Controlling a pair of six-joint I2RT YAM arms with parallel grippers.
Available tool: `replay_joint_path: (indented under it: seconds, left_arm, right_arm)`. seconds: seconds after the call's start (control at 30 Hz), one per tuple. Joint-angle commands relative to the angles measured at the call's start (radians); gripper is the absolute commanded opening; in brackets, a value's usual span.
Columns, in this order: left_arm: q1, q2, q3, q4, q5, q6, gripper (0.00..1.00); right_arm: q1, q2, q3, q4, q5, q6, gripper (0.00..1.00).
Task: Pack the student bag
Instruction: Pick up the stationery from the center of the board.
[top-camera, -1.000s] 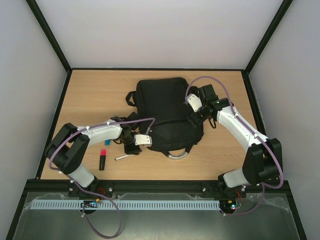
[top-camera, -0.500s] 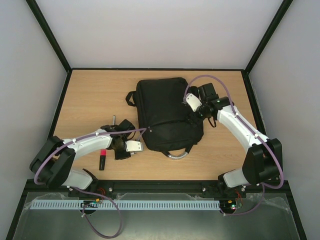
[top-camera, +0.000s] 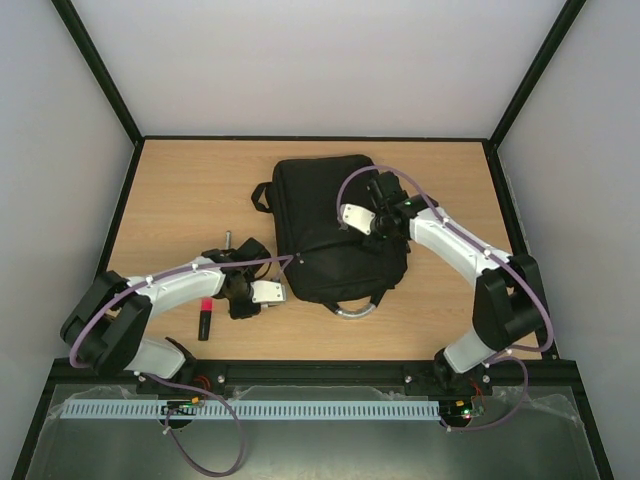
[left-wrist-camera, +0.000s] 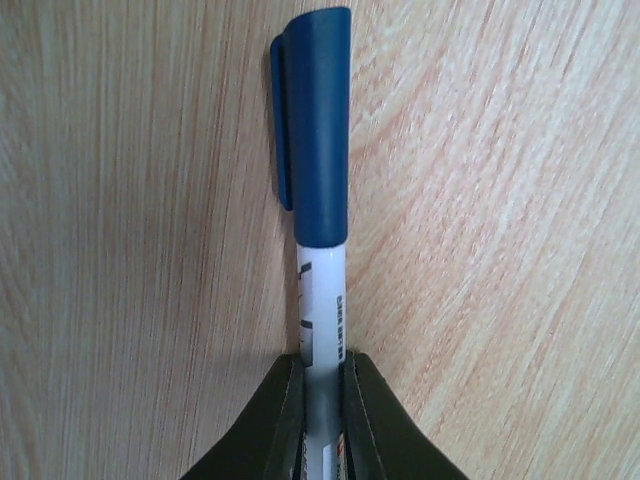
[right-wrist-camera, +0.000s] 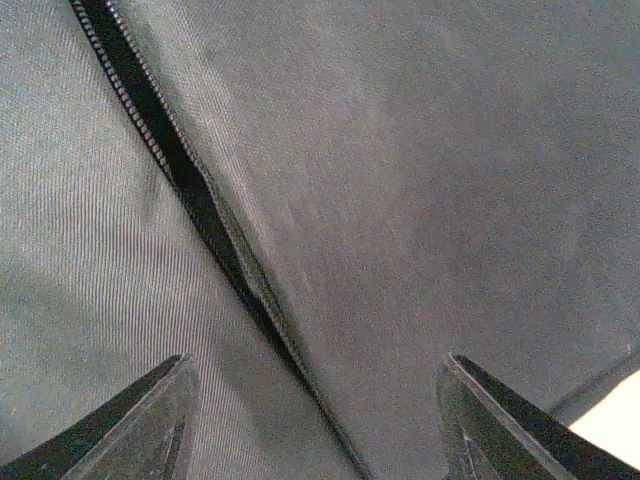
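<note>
We see the bag (top-camera: 310, 230) lying flat on the table (top-camera: 180, 190), about midway between the left and right edges and somewhat nearer the far edge than the near one. Its long axis runs from the far edge toward the near edge, and the near end leans a little to the right. Its top points at the near edge, where the silver-grey handle (top-camera: 355, 311) loops out onto the wood. A black strap (top-camera: 262, 195) curls out at its far left corner.

The right gripper (right-wrist-camera: 320, 440) hangs over the right half of the bag. In the right wrist view its jaws stand apart with nothing between them. Beneath lies black fabric, with a zip (right-wrist-camera: 200, 210) running slantwise from upper left down between the fingers (right-wrist-camera: 130, 430). We cannot tell whether the fingertips touch the cloth.

The left gripper (left-wrist-camera: 320, 365) is low over the table, just left of the bag's near left corner. It is clamped on a pen (left-wrist-camera: 322, 250) with a white barrel and a blue cap. The cap points away from the wrist, and the pen lies along the wood grain. We cannot tell whether the pen rests on the table or sits just above it.

A marker (top-camera: 204, 320), black with a red end, lies near the near edge, just left of the left gripper and apart from the bag.
</note>
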Motion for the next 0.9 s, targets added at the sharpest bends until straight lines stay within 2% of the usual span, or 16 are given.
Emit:
replay_joint_path:
  seconds: [0.0, 0.2, 0.37, 0.53, 0.6, 0.87]
  left_arm:
    - [0.006, -0.03, 0.023, -0.06, 0.019, 0.003, 0.02]
    - [0.008, -0.073, 0.091, -0.106, 0.05, 0.002, 0.02]
    - [0.009, -0.131, 0.154, -0.118, 0.056, 0.025, 0.02]
    - [0.009, -0.15, 0.231, -0.113, 0.063, 0.03, 0.02]
    - [0.009, -0.153, 0.275, -0.1, 0.079, 0.026, 0.02]
    - [-0.012, -0.098, 0.49, -0.016, 0.206, -0.022, 0.02]
  right_arm:
    - [0.049, 0.069, 0.02, 0.063, 0.065, -0.086, 0.64]
    - [0.071, 0.16, 0.048, 0.136, 0.119, -0.057, 0.58]
    - [0.071, 0.193, 0.117, 0.19, 0.154, 0.024, 0.37]
    - [0.073, 0.176, 0.218, 0.103, 0.016, 0.091, 0.1]
    - [0.08, 0.167, 0.238, 0.074, -0.015, 0.106, 0.03]
    - [0.099, 0.135, 0.326, -0.074, -0.106, 0.164, 0.01]
